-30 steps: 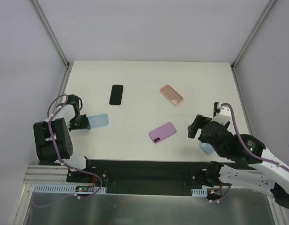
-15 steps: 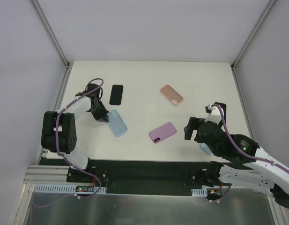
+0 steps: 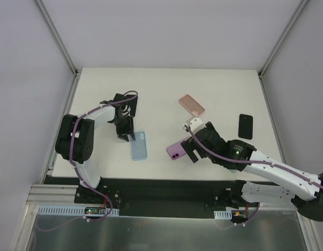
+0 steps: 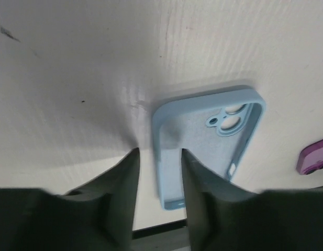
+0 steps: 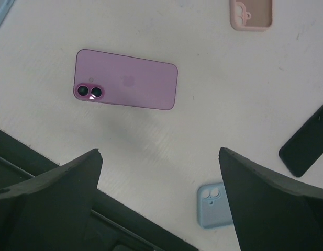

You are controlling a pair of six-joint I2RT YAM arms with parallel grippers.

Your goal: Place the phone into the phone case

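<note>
A light blue phone case (image 3: 140, 146) lies open side up left of centre. My left gripper (image 3: 128, 136) is at its far end. In the left wrist view the gripper (image 4: 159, 152) has its fingers narrowly apart, with the case's (image 4: 203, 136) long side wall between them. A purple phone (image 3: 175, 151) lies camera side up at the centre. My right gripper (image 3: 190, 147) hovers over its right end, wide open and empty. The right wrist view shows the phone (image 5: 127, 86) ahead of that gripper (image 5: 160, 175).
A pink case (image 3: 191, 105) lies at the back centre, also seen in the right wrist view (image 5: 251, 13). A black phone (image 3: 245, 126) lies at the right. A second small light blue case (image 5: 216, 205) lies under my right arm. The near table edge is close.
My left gripper swept right from the table's left edge, and the light blue case came with it. My right arm moved left to the purple phone, uncovering the black phone at right.
</note>
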